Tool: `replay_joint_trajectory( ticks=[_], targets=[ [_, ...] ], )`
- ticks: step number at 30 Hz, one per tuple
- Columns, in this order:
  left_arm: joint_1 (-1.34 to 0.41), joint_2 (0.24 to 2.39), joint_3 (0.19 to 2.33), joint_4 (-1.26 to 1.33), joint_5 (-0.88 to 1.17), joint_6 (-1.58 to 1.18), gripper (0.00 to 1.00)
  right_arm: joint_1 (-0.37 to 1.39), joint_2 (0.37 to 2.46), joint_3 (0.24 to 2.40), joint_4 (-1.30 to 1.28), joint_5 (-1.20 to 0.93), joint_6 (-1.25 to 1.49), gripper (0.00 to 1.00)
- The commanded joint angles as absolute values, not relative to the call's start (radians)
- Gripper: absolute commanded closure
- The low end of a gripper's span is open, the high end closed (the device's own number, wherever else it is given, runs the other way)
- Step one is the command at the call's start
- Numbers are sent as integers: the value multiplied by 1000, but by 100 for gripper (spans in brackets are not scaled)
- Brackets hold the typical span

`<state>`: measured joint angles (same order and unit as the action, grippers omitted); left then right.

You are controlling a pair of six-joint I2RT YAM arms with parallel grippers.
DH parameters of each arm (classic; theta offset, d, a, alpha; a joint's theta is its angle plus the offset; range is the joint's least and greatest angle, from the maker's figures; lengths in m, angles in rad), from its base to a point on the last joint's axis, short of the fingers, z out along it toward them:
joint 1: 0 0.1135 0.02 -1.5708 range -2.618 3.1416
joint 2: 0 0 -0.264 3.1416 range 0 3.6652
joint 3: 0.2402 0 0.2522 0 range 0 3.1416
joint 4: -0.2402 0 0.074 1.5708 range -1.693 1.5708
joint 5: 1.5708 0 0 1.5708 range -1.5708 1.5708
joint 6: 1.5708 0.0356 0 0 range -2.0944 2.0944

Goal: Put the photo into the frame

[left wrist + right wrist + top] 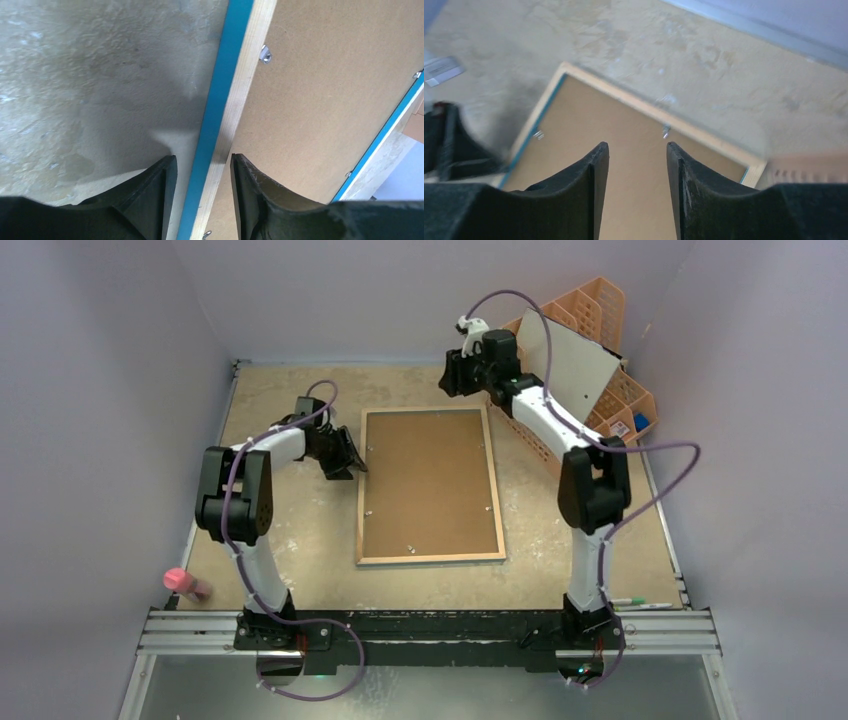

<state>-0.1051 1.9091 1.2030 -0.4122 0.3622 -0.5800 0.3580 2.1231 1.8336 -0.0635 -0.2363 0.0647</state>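
Frame (230,75) rim straddled by left gripper (202,157).

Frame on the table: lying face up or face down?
Face down. The frame lies flat, wood rim and brown hardboard backing upward; blue shows only along its side.

Frame (431,558) flat on table (300,560), left pincer (351,461) at its left edge, organiser (600,302) behind-right.
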Motion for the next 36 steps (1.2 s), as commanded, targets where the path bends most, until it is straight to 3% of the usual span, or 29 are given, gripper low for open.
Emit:
replay_joint_trajectory(
  ticks=[1,6,11,16,19,26,32,36],
  targets=[
    [-87,1878,1181,-462,301,-529,52,374,1951,1609,-100,-304,310,52],
    [-88,1834,1116,-453,323,-523,52,452,1745,1248,-95,-319,554,48],
    [-88,1817,1063,-429,350,-523,54,689,1659,1080,-123,-195,643,45],
    [-89,1812,1013,-381,397,-542,61,829,1675,1098,-168,-88,631,51],
    [-89,1814,991,-365,408,-549,64,857,1697,1097,-133,-148,586,55],
    [-89,1822,978,-366,418,-548,64,878,1755,1103,-130,-226,552,57],
    [-89,1827,971,-365,414,-544,65,893,1781,1078,-125,-263,573,65],
    [-89,1826,971,-363,418,-541,65,903,1785,1063,-131,-272,572,64]
  ],
)
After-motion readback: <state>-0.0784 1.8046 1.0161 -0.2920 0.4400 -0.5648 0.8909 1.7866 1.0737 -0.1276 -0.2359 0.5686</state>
